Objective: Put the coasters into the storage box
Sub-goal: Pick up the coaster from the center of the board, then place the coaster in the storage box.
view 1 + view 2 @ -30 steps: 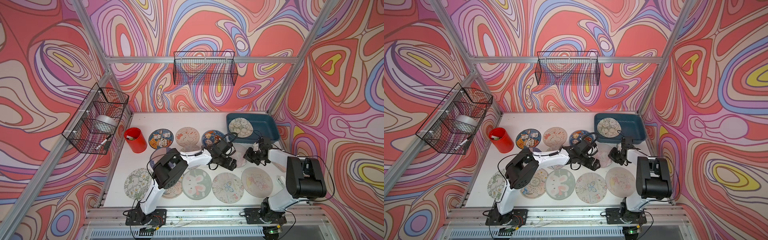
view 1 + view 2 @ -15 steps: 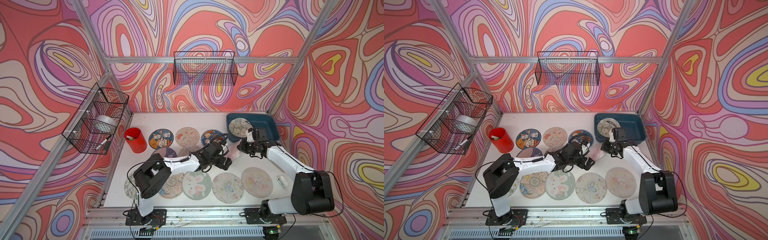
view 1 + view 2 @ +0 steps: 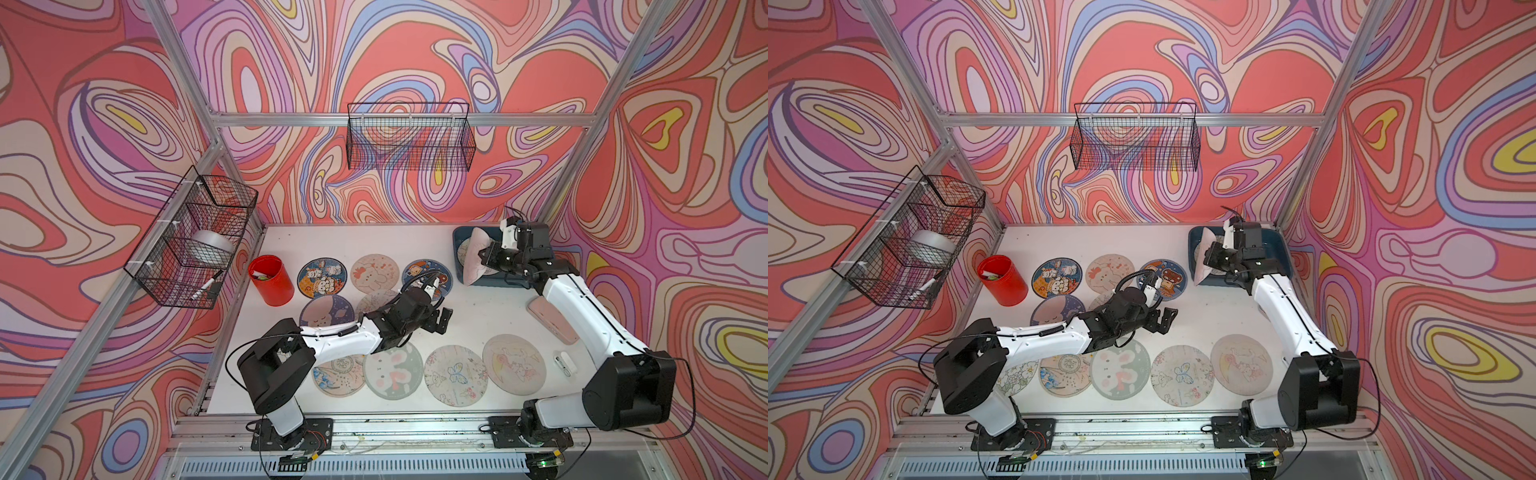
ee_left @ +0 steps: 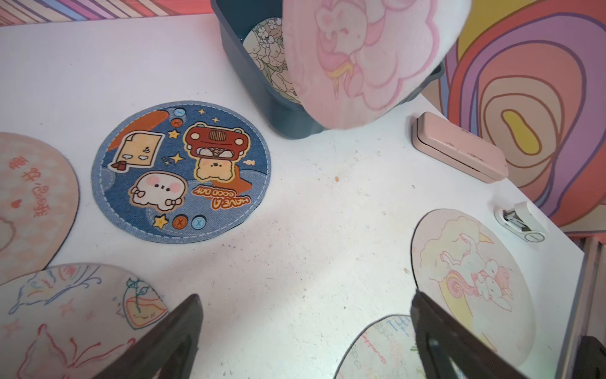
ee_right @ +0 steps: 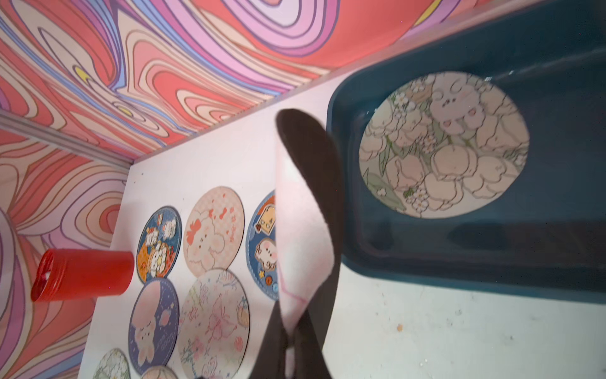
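Observation:
The teal storage box (image 3: 459, 245) stands at the back right corner, also seen in a top view (image 3: 1273, 245), with a floral coaster (image 5: 442, 144) flat inside. My right gripper (image 3: 486, 259) is shut on a pink coaster (image 3: 473, 259), held on edge over the box's near-left rim (image 5: 459, 256). The coaster bends out from the pinch (image 5: 301, 229). My left gripper (image 3: 440, 320) hovers open and empty over bare table at mid-table (image 4: 303, 302). Several coasters lie flat on the table, among them a blue one (image 4: 182, 170) and a grey-green bunny one (image 3: 392, 370).
A red cup (image 3: 271, 280) stands at the back left. A pink case (image 3: 550, 320) and a small white device (image 3: 566, 362) lie along the right edge under my right arm. Black wire baskets hang on the back wall (image 3: 409, 137) and left wall (image 3: 193, 237).
My right gripper has carried the pink coaster up from mid-table and back to the box's rim. The left jaws have opened a little wider, and the left arm's elbow has swung left.

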`<act>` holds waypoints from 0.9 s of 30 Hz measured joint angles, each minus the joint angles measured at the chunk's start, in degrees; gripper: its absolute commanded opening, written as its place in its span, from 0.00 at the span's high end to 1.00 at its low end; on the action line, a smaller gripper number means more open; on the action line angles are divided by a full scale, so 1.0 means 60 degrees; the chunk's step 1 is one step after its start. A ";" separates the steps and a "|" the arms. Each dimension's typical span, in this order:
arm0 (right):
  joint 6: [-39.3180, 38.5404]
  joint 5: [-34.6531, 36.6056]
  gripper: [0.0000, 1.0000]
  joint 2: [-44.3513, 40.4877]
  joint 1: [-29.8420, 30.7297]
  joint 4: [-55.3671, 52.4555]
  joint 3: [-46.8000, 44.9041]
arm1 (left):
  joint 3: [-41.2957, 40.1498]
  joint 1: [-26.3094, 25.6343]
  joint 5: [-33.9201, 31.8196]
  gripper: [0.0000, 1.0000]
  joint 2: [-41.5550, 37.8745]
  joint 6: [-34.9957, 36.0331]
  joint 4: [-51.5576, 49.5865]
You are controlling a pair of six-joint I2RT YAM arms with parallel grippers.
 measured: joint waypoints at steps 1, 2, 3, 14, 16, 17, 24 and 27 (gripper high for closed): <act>-0.0011 0.0142 1.00 0.0164 0.0000 0.0062 0.0138 | -0.0051 0.0000 -0.0040 0.00 -0.0029 0.0000 -0.0004; -0.0029 0.0302 1.00 0.0364 -0.0004 0.0106 0.0299 | -0.0109 0.0000 -0.0076 0.00 -0.0069 -0.0004 -0.0015; -0.0058 0.0437 1.00 0.0579 -0.0004 0.0127 0.0459 | -0.0171 0.0000 -0.0084 0.00 -0.0113 0.0000 -0.0025; -0.0692 0.1883 1.00 0.3082 0.0000 0.0153 0.2346 | -0.0306 0.0000 -0.0084 0.00 -0.0550 0.0222 -0.0142; -0.0798 0.2036 1.00 0.3370 -0.0004 0.0160 0.2637 | -0.0306 0.0000 -0.0080 0.00 -0.0550 0.0222 -0.0153; -0.0863 0.2102 1.00 0.3552 -0.0004 0.0171 0.2812 | -0.0306 0.0000 -0.0080 0.00 -0.0550 0.0222 -0.0153; -0.1242 0.2306 1.00 0.4721 -0.0004 0.0229 0.3701 | -0.0306 0.0000 -0.0087 0.00 -0.0550 0.0222 -0.0153; -0.1300 0.2648 1.00 0.5260 -0.0015 0.0186 0.4000 | -0.0306 0.0000 -0.0087 0.00 -0.0550 0.0222 -0.0168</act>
